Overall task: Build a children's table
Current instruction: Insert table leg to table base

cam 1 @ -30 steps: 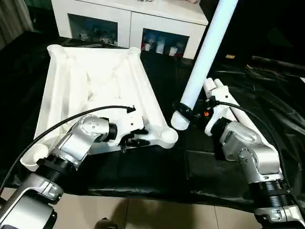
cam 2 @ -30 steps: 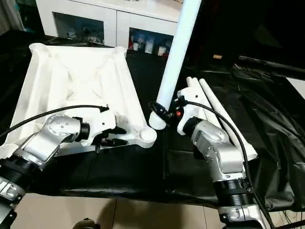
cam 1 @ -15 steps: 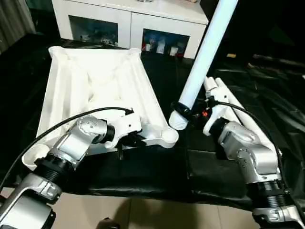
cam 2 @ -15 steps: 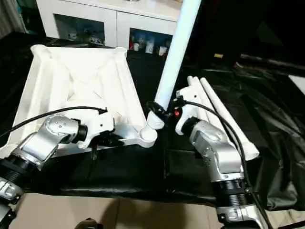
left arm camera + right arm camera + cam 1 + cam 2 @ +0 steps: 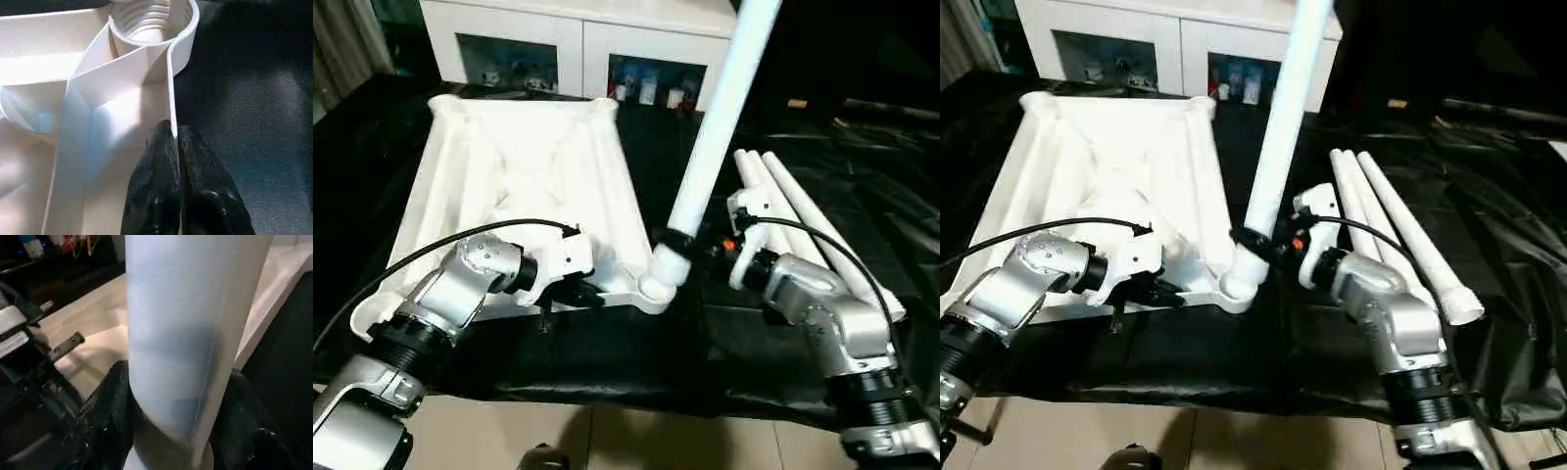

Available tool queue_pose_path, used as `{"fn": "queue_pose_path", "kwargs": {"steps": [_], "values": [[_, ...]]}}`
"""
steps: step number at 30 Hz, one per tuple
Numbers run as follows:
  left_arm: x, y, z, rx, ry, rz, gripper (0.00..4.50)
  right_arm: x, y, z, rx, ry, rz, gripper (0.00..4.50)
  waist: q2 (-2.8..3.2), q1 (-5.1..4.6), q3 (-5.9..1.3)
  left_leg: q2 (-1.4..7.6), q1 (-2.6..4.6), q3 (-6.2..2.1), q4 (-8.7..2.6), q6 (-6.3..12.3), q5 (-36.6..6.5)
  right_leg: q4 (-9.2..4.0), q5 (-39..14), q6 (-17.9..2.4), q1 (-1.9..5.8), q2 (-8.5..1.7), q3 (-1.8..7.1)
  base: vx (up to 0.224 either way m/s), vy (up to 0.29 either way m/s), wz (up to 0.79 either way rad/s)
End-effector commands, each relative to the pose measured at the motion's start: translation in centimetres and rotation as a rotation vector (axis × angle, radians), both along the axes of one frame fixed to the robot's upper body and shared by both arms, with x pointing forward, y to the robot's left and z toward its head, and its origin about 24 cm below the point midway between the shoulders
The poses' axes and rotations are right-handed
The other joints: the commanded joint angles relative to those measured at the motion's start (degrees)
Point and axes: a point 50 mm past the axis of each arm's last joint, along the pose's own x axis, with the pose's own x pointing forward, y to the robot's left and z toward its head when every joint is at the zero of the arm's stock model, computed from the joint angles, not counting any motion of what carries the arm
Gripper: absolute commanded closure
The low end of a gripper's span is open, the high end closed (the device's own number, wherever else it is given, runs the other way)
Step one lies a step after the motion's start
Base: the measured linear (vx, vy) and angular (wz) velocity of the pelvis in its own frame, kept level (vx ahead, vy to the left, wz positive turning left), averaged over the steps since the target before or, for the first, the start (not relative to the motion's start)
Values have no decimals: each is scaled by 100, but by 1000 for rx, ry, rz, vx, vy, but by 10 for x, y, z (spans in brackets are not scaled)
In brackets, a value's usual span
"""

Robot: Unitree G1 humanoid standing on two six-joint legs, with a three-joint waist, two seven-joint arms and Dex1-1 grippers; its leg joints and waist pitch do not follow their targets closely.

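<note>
On black cloth [image 5: 607, 362], tabletop [image 5: 529, 186] rim between left fingers [image 5: 156, 196].

No text, label, brand mark or number can be read anywhere in these views (the small items behind the cabinet's glass doors are too tiny and blurred to make out any print).
</note>
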Motion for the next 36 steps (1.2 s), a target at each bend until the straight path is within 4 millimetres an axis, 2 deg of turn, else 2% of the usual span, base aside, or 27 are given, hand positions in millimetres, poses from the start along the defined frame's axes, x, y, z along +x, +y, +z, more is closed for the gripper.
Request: {"fn": "queue_pose_path", "kwargs": {"steps": [1,2,3,4,6,9,14,24,28,29,30,31,32,33,34,36], "values": [[-5,-12,-3,22,13,-70,450,1,-1,6,12,8,29,264,62,-78,-296,216,146,-51,-501,-132,-1306,-385,-792,-1213,192,-374,245,0,0,0],[-5,-13,-3,18,8,-72,450,1,-1,6,21,21,42,264,12,-90,-282,216,145,-41,-504,-110,-1302,-399,-821,-1204,187,-372,246,0,0,0],[-5,-14,-2,15,5,-72,450,0,-1,5,27,28,50,264,35,-86,-279,218,146,-49,-508,-92,-1303,-397,-903,-1197,192,-382,245,0,0,0],[-5,-15,-2,11,5,-73,450,1,-1,4,27,36,56,264,11,-91,-269,224,146,-44,-510,-82,-1301,-408,-939,-1187,183,-386,248,0,0,0],[-5,-16,-1,5,5,-69,450,1,-1,3,29,46,65,264,27,-91,-243,236,154,-48,-526,-129,-1418,-432,-1190,-1149,156,-397,254,0,0,0],[-5,-16,0,0,3,-63,450,2,2,-1,28,61,75,264,4,-100,-226,236,160,-49,-536,-180,-1467,-441,-1196,-1152,147,-397,253,0,0,0],[-5,-14,0,5,0,-56,450,3,4,-5,17,67,69,264,-21,-101,-194,234,152,-45,-553,-153,-1428,-464,-1316,-1101,147,-408,261,0,0,0],[-2,-13,-1,-2,-4,-31,450,1,-1,-12,74,92,27,264,-2,-113,-175,251,161,-56,-594,-213,-1678,-524,-1706,-1003,113,-424,273,0,0,0],[1,-14,0,-15,-13,-17,450,-4,0,-21,117,115,2,264,5,-103,-184,256,179,-41,-596,-209,-1670,-543,-1666,-1011,96,-429,283,0,0,0],[1,-14,0,-17,-15,-15,450,-5,0,-23,122,118,-3,264,5,-107,-179,259,156,-51,-614,-211,-1655,-537,-1674,-1003,115,-423,276,0,0,0],[2,-14,0,-18,-17,-14,450,-6,0,-25,125,120,-8,264,8,-104,-180,261,173,-46,-616,-210,-1679,-548,-1710,-988,104,-425,277,0,0,0],[3,-15,1,-20,-23,-8,450,-9,0,-31,134,128,-32,264,58,-97,-192,262,180,-50,-615,-223,-1682,-544,-1689,-997,103,-430,280,0,0,0],[3,-15,1,-20,-23,-8,450,-9,0,-31,134,128,-32,264,44,-103,-185,262,185,-37,-618,-223,-1715,-565,-1694,-987,89,-423,281,0,0,0],[5,-15,1,-21,-28,-4,450,-10,-1,-35,137,125,-49,264,47,-96,-200,261,184,-42,-628,-231,-1694,-559,-1637,-1004,112,-425,278,0,0,0],[6,-15,2,-23,-31,-1,450,-11,-2,-36,141,113,-63,264,65,-93,-202,260,189,-36,-630,-234,-1681,-562,-1607,-1001,105,-421,276,0,0,0],[7,-15,2,-24,-36,4,450,-12,-2,-37,145,98,-78,264,53,-97,-193,264,186,-35,-638,-238,-1736,-569,-1627,-1006,103,-422,280,0,0,0]]}}
